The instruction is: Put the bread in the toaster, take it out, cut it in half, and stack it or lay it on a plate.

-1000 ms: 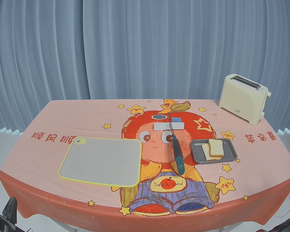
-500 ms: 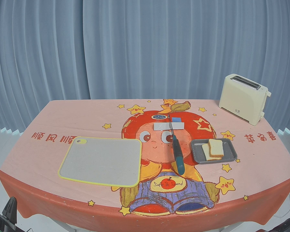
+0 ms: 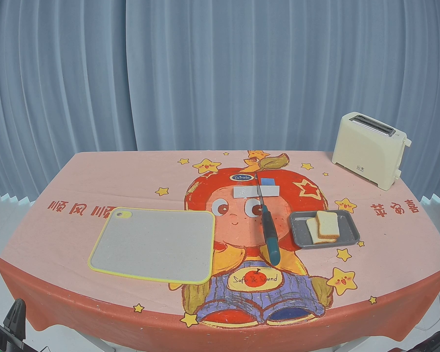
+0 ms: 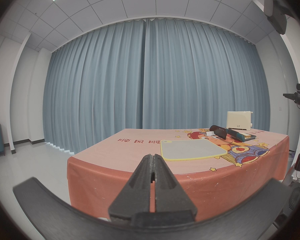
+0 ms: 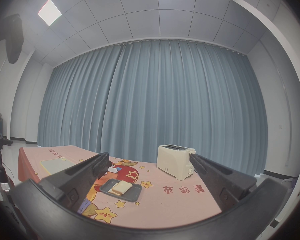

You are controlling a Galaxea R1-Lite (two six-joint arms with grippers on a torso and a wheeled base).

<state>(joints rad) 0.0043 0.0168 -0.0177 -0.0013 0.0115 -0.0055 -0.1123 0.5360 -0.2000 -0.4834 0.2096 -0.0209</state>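
Two bread slices (image 3: 326,225) lie overlapping in a small grey tray (image 3: 349,234) on the table's right side, also seen as bread (image 5: 121,187) in the right wrist view. The cream toaster (image 3: 369,148) stands at the far right corner, its slots empty on top. A blue-handled knife (image 3: 270,231) lies at the table's middle. A grey cutting board (image 3: 151,244) with a yellow rim lies to the left. My left gripper (image 4: 152,159) is shut and empty, low off the table's front left corner. My right gripper (image 5: 149,162) is open and empty, off the table's front right, facing the toaster (image 5: 175,160).
A cartoon-printed pink cloth (image 3: 83,182) covers the table and hangs over its front edge. A small white and blue block (image 3: 256,190) lies under the knife's blade. Blue curtains close off the back. Bare cloth lies between the tray and the toaster.
Nothing on the table has moved. A dark part at the head view's right edge has shifted lower.
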